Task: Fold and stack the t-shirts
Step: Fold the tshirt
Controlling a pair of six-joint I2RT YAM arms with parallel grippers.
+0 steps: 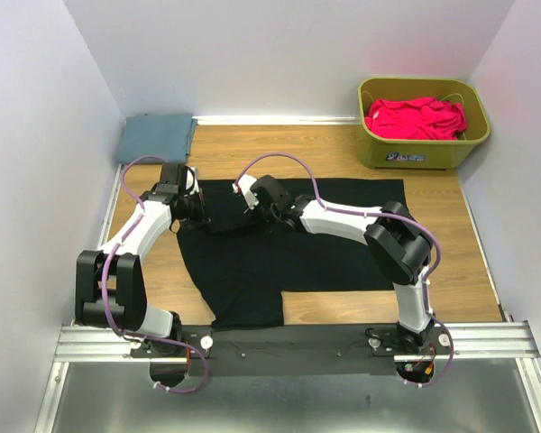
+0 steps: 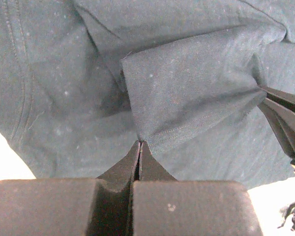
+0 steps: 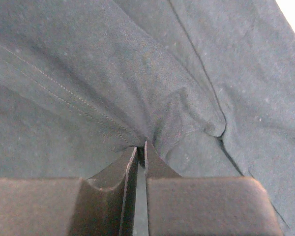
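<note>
- I see the black shirt (image 1: 288, 253) spread over the middle of the surface (image 1: 451, 271), one part reaching the near edge.
- The left arm (image 1: 140, 230) and right arm (image 1: 343, 221) meet over the shirt's far-left part, close together.
- The left jaws are pressed fully together on the hem of a folded-over sleeve (image 2: 187, 93), with cloth pinched at their tips.
- The right jaws are all but closed, only a thin slit between them, nipping a puckered fold of the black shirt (image 3: 137, 73) beside a stitched seam.
- A green bin (image 1: 473, 135) at the far-right corner holds pink shirts (image 1: 415, 117).
- A folded grey-blue shirt (image 1: 156, 137) lies at the far-left corner.
</note>
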